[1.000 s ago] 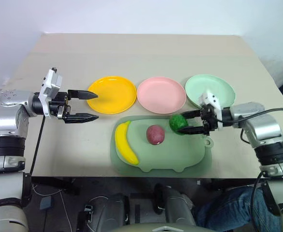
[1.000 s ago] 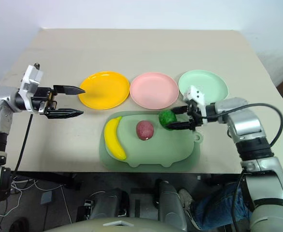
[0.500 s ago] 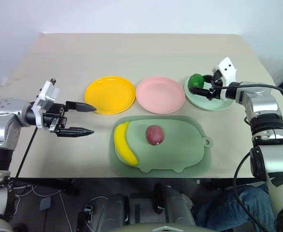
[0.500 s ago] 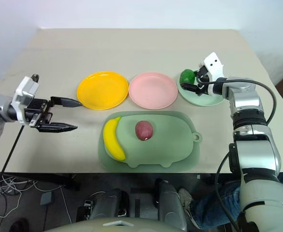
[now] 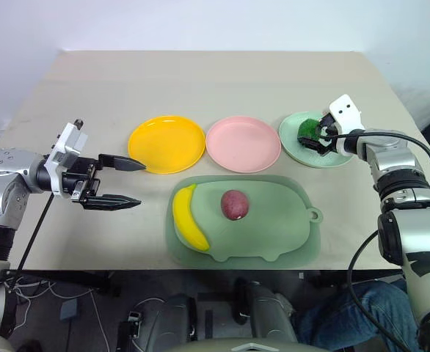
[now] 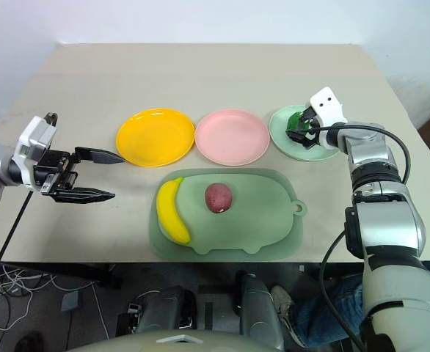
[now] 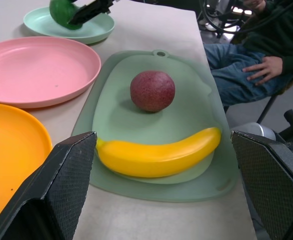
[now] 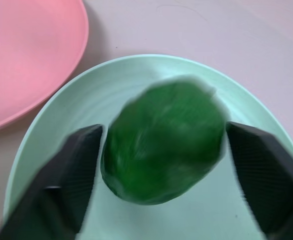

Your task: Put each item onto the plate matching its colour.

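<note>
- Nearest you, toward the bench's front edge, the pale green board (image 5: 274, 231) carries two of the fruits. The yellow banana (image 5: 188, 218) lies along the board's left end; the dark red fruit (image 5: 235, 204) sits near the board's middle, apart from the banana.
- You can expect the banana to be light, rigid and glossy, so likely slippery. Take it across its middle, where the curve is thickest, with the claw square to its length; a pinch near a tip will probably let it swivel.
- The red fruit looks round and hard, so it may roll or squirt out. Close on its widest line from two opposite sides, coming from above.
- Your left claw (image 5: 127, 182) hangs over bare bench to the left of the board, fingers spread wide, holding nothing.
- Behind the board stand the three plates in a row: orange-yellow plate (image 5: 166, 144) on the left, pink plate (image 5: 243, 144) in the middle, mint green plate (image 5: 296, 144) toward the bench's right edge.
- The bumpy green fruit (image 8: 164, 140) is on the mint plate, between the fingers of your right claw (image 5: 316, 137). The fingers stand apart at its flanks; whether they touch it you cannot tell. Its rough skin should grip better than the others, but it could roll on the glossy plate.
</note>
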`<state>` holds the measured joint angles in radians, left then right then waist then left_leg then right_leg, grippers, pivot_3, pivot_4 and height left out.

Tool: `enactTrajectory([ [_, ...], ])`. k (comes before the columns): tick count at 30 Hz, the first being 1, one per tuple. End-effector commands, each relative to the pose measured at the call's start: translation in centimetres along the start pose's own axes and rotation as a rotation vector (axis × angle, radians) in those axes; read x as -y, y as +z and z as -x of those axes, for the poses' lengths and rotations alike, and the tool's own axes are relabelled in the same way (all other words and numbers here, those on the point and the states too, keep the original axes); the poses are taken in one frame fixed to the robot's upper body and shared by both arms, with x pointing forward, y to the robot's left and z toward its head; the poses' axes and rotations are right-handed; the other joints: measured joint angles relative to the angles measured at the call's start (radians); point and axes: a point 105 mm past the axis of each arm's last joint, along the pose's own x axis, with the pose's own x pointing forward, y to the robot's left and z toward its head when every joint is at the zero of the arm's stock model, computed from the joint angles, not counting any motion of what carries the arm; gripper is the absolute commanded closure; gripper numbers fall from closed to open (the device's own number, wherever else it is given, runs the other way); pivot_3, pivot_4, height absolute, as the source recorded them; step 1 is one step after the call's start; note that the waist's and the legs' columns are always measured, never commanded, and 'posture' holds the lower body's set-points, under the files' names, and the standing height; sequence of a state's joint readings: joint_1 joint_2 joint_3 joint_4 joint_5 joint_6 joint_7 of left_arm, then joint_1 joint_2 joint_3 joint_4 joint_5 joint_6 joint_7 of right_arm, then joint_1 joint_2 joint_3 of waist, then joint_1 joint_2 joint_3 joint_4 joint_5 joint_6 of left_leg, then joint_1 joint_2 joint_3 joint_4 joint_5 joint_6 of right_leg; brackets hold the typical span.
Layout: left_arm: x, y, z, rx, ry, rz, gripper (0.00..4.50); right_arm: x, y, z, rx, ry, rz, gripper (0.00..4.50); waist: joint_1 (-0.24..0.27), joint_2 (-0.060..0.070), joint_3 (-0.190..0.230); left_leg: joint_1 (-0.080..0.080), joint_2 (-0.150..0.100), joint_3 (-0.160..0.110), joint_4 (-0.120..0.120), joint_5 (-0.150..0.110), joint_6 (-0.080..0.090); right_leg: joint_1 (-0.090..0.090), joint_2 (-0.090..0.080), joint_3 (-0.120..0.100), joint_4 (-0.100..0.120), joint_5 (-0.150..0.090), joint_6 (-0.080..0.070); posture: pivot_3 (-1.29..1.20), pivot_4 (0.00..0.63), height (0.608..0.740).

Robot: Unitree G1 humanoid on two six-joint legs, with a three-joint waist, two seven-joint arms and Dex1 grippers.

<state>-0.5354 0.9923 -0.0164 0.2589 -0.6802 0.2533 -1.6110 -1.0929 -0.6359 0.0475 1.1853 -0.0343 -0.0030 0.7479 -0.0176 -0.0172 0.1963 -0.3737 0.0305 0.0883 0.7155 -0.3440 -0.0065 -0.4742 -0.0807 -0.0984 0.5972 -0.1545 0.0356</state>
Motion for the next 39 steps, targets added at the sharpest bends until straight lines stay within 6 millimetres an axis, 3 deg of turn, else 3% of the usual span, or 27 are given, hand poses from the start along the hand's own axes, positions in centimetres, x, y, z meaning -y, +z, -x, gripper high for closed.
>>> enactTrajectory([
  [1,-0.1,1.1,0.4,0.012,0.006,-0.042,0.00,1.3,2.4,0.5,0.079,-0.043,-0.007,0.01,0.001,0.000,0.000,0.000,0.000,0.000,0.000,0.000,0.000,0.000,0.000,0.000,0.000,0.000,0.000,0.00,0.150,0.740],
  [3,-0.1,1.1,0.4,0.015,0.007,-0.042,0.00,1.0,2.9,0.5,0.099,-0.020,0.026,0.01,0.001,0.000,0.000,0.000,0.000,0.000,0.000,0.000,0.000,0.000,0.000,0.000,0.000,0.000,0.000,0.00,0.150,0.740],
  [8,-0.2,1.2,0.2,0.017,0.004,-0.044,0.00,0.3,6.9,1.4,0.319,0.123,-0.161,0.01,0.000,0.000,0.000,0.000,0.000,0.000,0.000,0.000,0.000,0.000,0.000,0.000,0.000,0.000,0.000,0.00,0.150,0.740],
  [12,-0.3,1.3,0.1,0.020,0.003,-0.046,0.00,-2.9,8.6,2.8,0.436,0.397,-0.196,0.01,0.001,0.000,0.000,0.000,0.000,0.000,0.000,0.000,0.000,0.000,0.000,0.000,0.000,0.000,0.000,0.00,0.150,0.740],
  [15,-0.3,1.2,0.1,0.020,0.003,-0.045,0.00,-6.4,7.7,3.7,0.403,0.580,-0.177,0.01,0.006,0.000,0.000,0.000,0.001,-0.001,0.000,0.000,0.000,0.001,0.000,-0.001,0.000,0.000,0.000,0.00,0.150,0.740],
  [21,-0.2,1.1,0.0,0.022,0.000,-0.043,0.00,-13.2,7.3,5.2,0.396,0.788,-0.172,0.01,0.007,0.000,0.000,0.000,0.000,-0.002,0.001,0.000,0.000,0.001,0.000,-0.001,0.001,0.000,0.000,0.00,0.150,0.740],
  [23,-0.2,1.2,0.0,0.024,0.001,-0.043,0.00,-14.6,6.9,5.6,0.379,0.817,-0.142,0.01,0.005,0.000,0.000,0.000,0.000,-0.001,0.001,0.000,0.000,0.000,0.000,-0.001,0.001,0.000,0.000,0.00,0.150,0.740],
  [34,-0.1,1.1,0.1,0.017,0.000,-0.041,0.00,-19.3,4.5,6.6,0.299,0.940,-0.084,0.01,0.008,0.000,0.000,0.000,0.000,-0.002,0.001,-0.001,0.002,0.001,0.000,-0.001,0.000,0.000,0.000,0.00,0.150,0.740],
  [39,-0.2,1.1,0.2,0.014,0.001,-0.043,0.00,-19.5,4.2,6.2,0.288,0.920,-0.059,0.01,0.007,0.000,0.000,0.000,0.000,-0.002,0.001,-0.001,0.003,0.001,0.000,-0.001,0.000,0.000,0.000,0.00,0.150,0.740],
])
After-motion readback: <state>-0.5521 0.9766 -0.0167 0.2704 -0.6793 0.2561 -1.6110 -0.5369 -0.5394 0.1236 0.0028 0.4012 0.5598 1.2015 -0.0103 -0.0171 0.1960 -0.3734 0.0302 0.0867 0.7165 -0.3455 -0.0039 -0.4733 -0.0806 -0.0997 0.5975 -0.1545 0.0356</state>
